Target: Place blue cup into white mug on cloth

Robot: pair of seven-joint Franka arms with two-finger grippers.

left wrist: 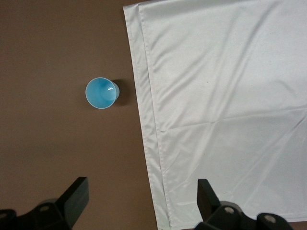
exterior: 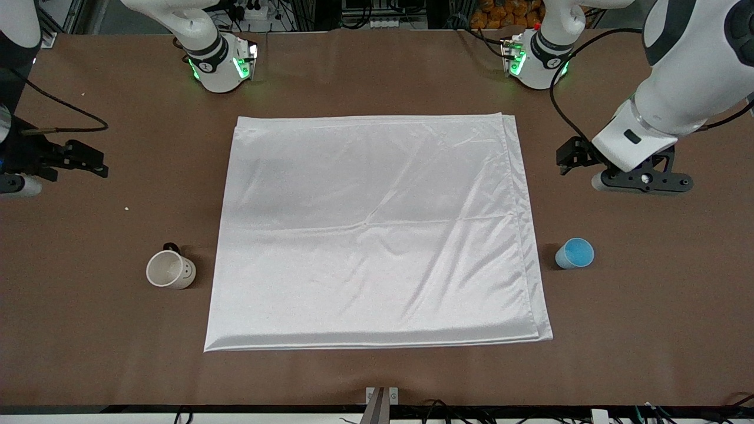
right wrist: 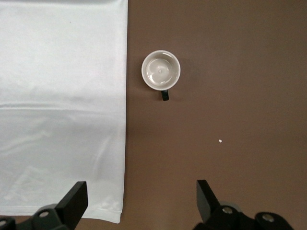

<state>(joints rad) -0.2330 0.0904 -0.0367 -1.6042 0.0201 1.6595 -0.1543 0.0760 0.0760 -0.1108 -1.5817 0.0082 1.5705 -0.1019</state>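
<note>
The blue cup (exterior: pixel 574 253) stands upright on the bare table beside the cloth (exterior: pixel 377 229), toward the left arm's end. It also shows in the left wrist view (left wrist: pixel 101 93). The white mug (exterior: pixel 171 270) stands upright on the bare table beside the cloth, toward the right arm's end, with its black handle on the side away from the front camera. It also shows in the right wrist view (right wrist: pixel 161 70). The cloth lies flat with nothing on it. My left gripper (exterior: pixel 572 156) is open and empty, high over the table by the cloth's edge (left wrist: pixel 148 143). My right gripper (exterior: pixel 88 162) is open and empty, high over the bare table.
The brown table (exterior: pixel 377 76) carries two small white crumbs, one (exterior: pixel 126 208) between the right gripper and the mug. The arm bases (exterior: pixel 221 65) stand along the table's edge farthest from the front camera. A clamp (exterior: pixel 382 403) sits at the edge nearest that camera.
</note>
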